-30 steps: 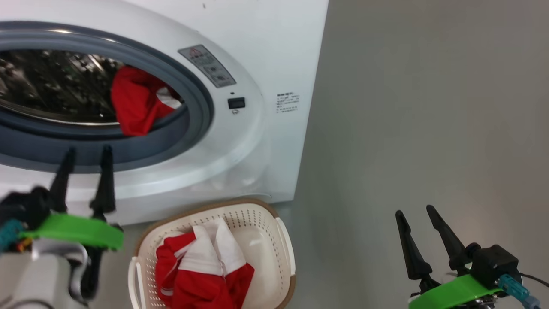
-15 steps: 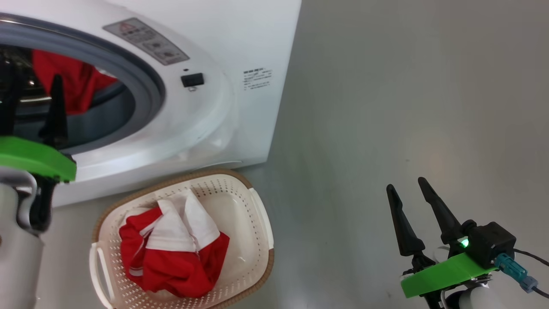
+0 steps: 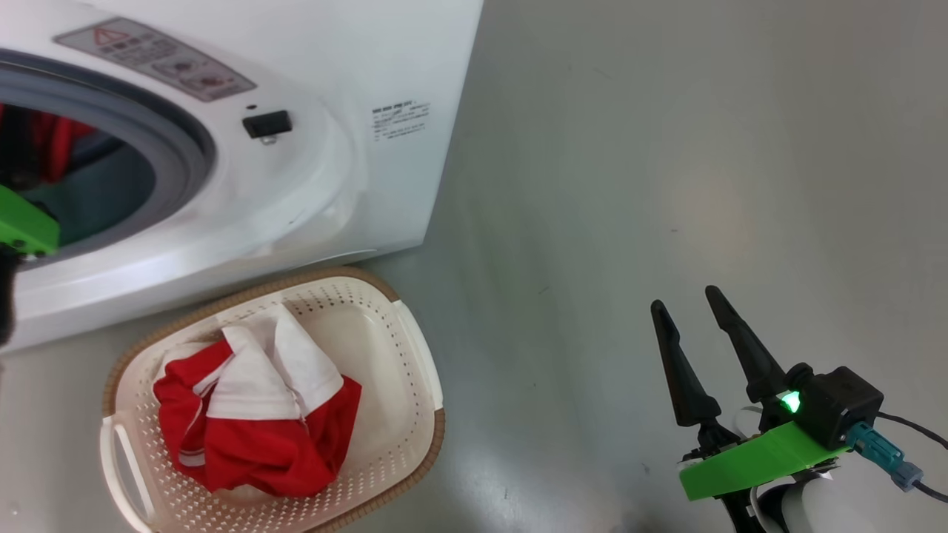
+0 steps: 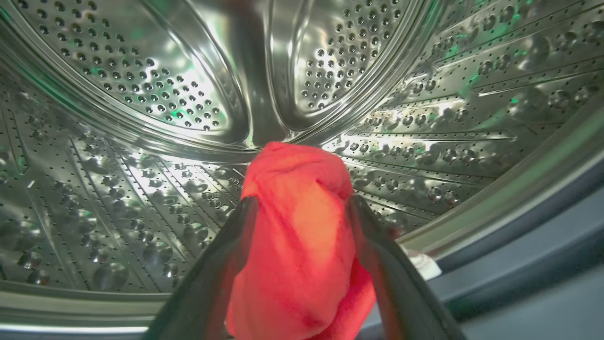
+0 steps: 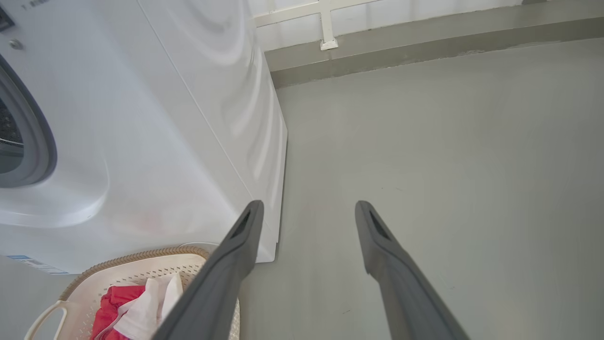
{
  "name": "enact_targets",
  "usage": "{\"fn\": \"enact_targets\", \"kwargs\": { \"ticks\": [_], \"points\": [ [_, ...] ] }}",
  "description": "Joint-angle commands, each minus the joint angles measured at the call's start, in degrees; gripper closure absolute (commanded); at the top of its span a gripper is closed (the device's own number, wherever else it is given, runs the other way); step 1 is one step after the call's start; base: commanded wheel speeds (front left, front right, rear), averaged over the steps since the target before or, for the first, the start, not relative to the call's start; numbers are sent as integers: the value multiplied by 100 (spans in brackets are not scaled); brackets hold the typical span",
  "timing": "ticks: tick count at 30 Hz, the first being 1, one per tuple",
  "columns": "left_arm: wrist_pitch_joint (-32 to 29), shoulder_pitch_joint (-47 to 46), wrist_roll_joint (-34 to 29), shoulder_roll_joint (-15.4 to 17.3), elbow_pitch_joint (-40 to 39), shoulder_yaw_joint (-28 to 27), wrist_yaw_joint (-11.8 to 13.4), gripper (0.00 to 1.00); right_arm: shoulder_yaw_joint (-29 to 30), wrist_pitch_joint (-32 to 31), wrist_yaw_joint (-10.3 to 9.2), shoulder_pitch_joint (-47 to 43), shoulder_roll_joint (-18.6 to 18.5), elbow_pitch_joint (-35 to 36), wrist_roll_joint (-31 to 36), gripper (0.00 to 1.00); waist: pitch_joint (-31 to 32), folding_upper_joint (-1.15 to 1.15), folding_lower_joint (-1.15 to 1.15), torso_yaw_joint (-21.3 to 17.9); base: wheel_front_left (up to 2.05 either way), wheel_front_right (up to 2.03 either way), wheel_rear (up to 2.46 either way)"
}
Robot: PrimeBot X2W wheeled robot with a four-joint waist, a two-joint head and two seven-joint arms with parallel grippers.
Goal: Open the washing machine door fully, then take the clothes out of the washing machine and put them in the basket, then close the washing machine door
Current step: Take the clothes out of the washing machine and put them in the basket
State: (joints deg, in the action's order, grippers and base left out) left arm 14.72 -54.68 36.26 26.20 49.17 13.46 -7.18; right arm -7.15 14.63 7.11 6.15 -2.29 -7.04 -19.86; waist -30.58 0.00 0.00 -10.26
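1. Left gripper (image 4: 303,199) is inside the drum (image 4: 141,71) with its jaws spread wide. One finger sits on each side of a bunched red garment (image 4: 292,255), flanking the cloth but not clamped on it.
2. Right gripper (image 3: 684,297) hangs over bare floor (image 3: 666,148), well right of the washing machine (image 3: 355,89). Its jaws are apart with nothing between them.
3. Basket (image 3: 415,355) sits on the floor just in front of the machine. One red-and-white garment (image 3: 252,414) is already in its left half.
4. Step in hand, my read: grab the garment in the drum.
   - Push the fingers a little deeper so they take the thick of the bunch, not its tip.
   - Close fully before pulling.
   - Lift over the grey rubber ring (image 3: 178,141) so no trailing end drags or snags.
   - Drop it in the basket's free right half.
5. Risk: soft fabric may slip out of a shallow pinch.
6. Hard to make out:
   - The drum garment's lower part is cut off at the bottom of the left wrist view.
   - A white patch (image 4: 422,265) beside the right-hand finger could be the same garment or another; cannot tell.
   - Whether more clothes lie lower in the drum: cannot tell.
   - Head view crops the left arm to its green mount (image 3: 26,226).
   - How far the washing machine door is open: cannot tell.
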Motion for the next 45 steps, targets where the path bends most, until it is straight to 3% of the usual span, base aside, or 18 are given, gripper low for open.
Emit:
{"fn": "enact_targets", "kwargs": {
  "ticks": [1,15,16,17,18,19,20,21,22,23,34,41,45],
  "points": [
    [28,-169,33,391,-9,-119,-31,0,-153,37,37,45,-59,144,-62,0,-87,0,0,-64,0,0,0],
    [28,-484,608,496,556,505,-31,0,-203,37,37,56,-59,180,-110,0,-208,0,0,-161,0,0,0],
    [28,-497,667,500,592,570,-31,4,-201,37,37,57,-59,181,-109,0,-204,0,0,-163,0,0,0],
    [28,-506,721,504,626,658,-31,15,-200,37,37,59,-59,182,-109,0,-203,0,0,-167,0,0,0],
    [28,-524,770,514,652,735,-31,36,-196,37,37,61,-59,186,-108,0,-204,0,0,-167,0,0,0],
    [28,-538,821,523,677,793,-31,50,-194,37,37,64,-59,189,-107,0,-201,0,0,-168,0,0,0],
    [28,-552,876,531,704,849,-31,55,-194,37,37,66,-59,192,-105,0,-200,0,0,-169,0,0,0],
    [28,-564,927,539,728,906,-31,69,-194,37,37,67,-59,195,-103,0,-199,0,0,-171,0,0,0],
    [28,-574,971,546,746,961,-31,93,-193,37,37,68,-59,197,-101,0,-197,0,0,-171,0,0,0],
    [28,-585,1013,554,759,1007,-31,100,-191,37,37,69,-59,198,-99,0,-196,0,0,-170,0,0,0],
    [28,-608,1251,617,549,1038,-31,100,-142,37,37,103,-59,192,-81,0,-128,0,0,-112,0,0,0],
    [28,-190,935,456,-3,179,-31,100,-90,37,37,91,-59,142,-25,0,113,0,0,34,0,0,0],
    [28,371,493,155,-551,-620,-31,100,-24,37,37,61,-59,81,23,0,344,0,0,182,0,0,0]
  ]
}}
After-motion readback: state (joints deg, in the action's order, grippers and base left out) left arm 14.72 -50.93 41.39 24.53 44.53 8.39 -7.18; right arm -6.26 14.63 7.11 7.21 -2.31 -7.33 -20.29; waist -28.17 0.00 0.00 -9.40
